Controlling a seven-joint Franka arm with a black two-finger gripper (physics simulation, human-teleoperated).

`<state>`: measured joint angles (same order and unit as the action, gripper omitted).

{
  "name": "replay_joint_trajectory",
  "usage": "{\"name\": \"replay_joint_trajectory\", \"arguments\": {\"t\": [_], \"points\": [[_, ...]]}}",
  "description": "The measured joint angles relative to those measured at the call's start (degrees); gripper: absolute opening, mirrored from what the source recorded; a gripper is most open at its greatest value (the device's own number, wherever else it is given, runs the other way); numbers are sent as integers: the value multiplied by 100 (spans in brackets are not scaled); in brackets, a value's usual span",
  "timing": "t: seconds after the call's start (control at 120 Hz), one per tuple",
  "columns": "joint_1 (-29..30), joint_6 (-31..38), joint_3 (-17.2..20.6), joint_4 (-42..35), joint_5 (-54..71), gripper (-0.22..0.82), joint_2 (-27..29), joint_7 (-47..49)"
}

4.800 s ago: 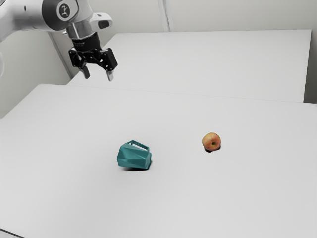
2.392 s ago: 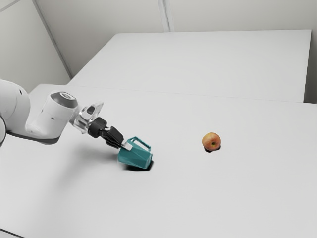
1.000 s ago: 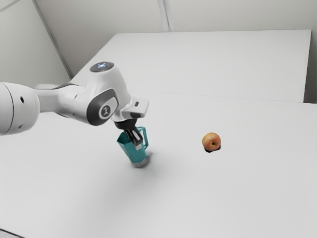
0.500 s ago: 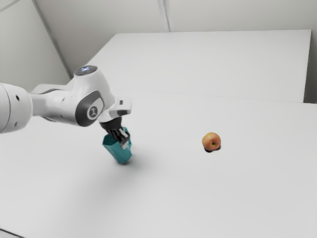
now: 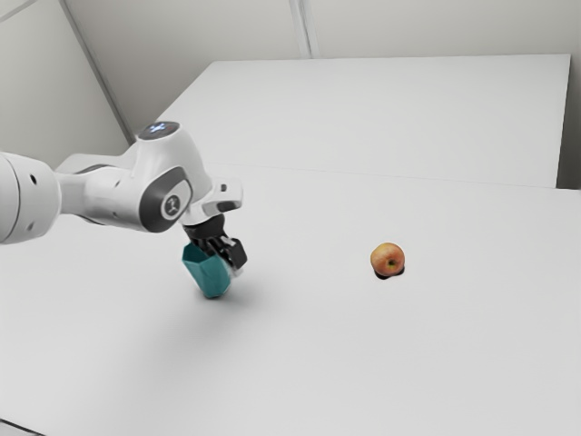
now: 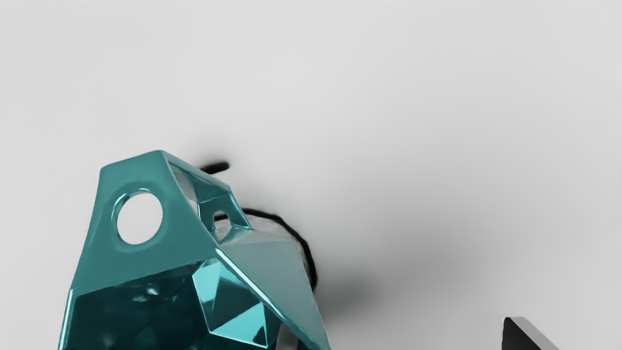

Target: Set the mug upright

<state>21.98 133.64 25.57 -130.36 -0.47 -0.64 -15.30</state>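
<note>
The gripper [image 5: 227,262] reaches down at the side of the teal mug [image 5: 210,274], on the side toward the exterior view's right. The mug's mouth faces up and its bottom end is at the table; it leans a little toward the exterior view's left, and I cannot tell whether its base lies flat. In the wrist view the mug [image 6: 272,272] shows its mouth and its handle with a round hole. The gripper [image 6: 401,335] stands open there, one finger by the mug's wall, partly hidden, the other well away from it.
A red-yellow apple [image 5: 388,260] rests on the white table [image 5: 408,363], some way from the mug toward the exterior view's right. A second white surface [image 5: 390,118] lies beyond the table's far edge.
From lying on its side, the mug has been raised mouth-up and carried toward the exterior view's left. Since half a second ago the fingers have spread and the mug has shifted slightly farther left.
</note>
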Motion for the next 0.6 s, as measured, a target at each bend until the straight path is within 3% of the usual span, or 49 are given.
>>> {"name": "replay_joint_trajectory", "arguments": {"t": [0.267,0.5,0.6], "points": [[-340,-422,5,490,149,55,315,23],[-107,-1543,-55,1931,133,59,217,114],[-32,-2165,-53,2799,130,59,-99,243]]}}
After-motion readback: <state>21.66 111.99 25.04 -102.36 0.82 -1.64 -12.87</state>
